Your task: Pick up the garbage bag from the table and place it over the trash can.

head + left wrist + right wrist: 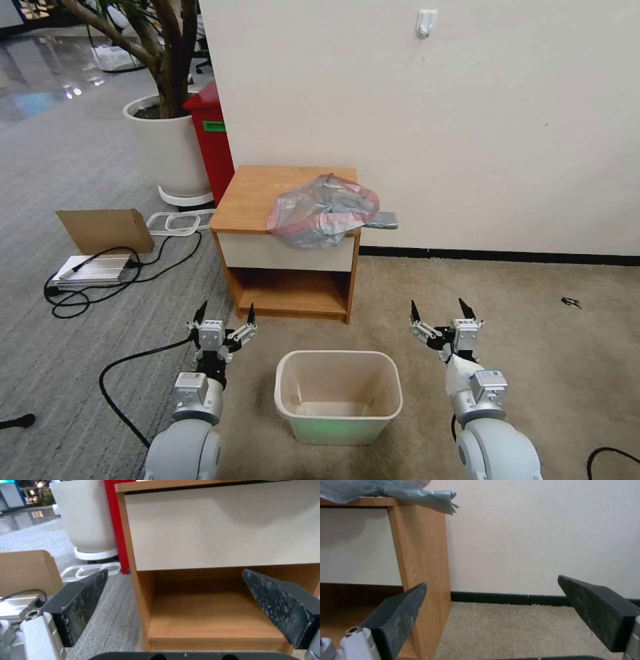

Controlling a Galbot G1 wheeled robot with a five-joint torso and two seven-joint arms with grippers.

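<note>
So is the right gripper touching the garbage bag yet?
Apart. The head view shows the right gripper open, well above the carpet, with clear floor between it and the garbage bag on the table.

The garbage bag is translucent grey with a pink-red band along its rim. The bench has an orange-brown wooden top and a white drawer front. The trash can is cream-white. Behind stand a red bin and a white planter. The carpet is beige, and black cables lie on a grey floor.
</note>
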